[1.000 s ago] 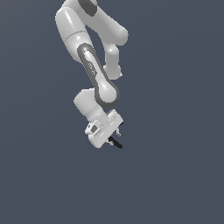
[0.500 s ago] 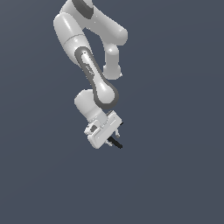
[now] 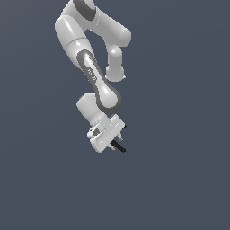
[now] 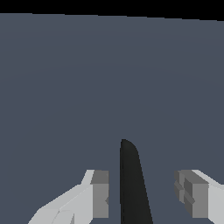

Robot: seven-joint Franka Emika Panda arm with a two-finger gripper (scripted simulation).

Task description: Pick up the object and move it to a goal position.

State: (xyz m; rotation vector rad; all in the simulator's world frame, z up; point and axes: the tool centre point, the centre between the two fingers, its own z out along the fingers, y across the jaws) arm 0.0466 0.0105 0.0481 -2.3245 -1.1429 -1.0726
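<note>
In the exterior view, the white gripper [image 3: 116, 143] hangs tilted at the end of the bent arm. The object [image 3: 119, 148], a small black clamp, sticks out from between its fingers. In the wrist view, one black handle of the object [image 4: 130, 183] rises between the two grey finger pads [image 4: 100, 192]. A narrow gap shows on each side of it, and its lower part is cut off by the frame edge. The gripper [image 4: 143, 187] is open around the object. No red tip shows.
Only a plain dark grey-blue ground [image 3: 179, 179] surrounds the arm [image 3: 96, 81]. In the wrist view, a black band [image 4: 112, 6] lies beyond the ground's far edge. No goal marker is in view.
The gripper, not yet holding the clamp, has drifted very slightly toward the exterior view's left. The arm's upper links have shifted a little.
</note>
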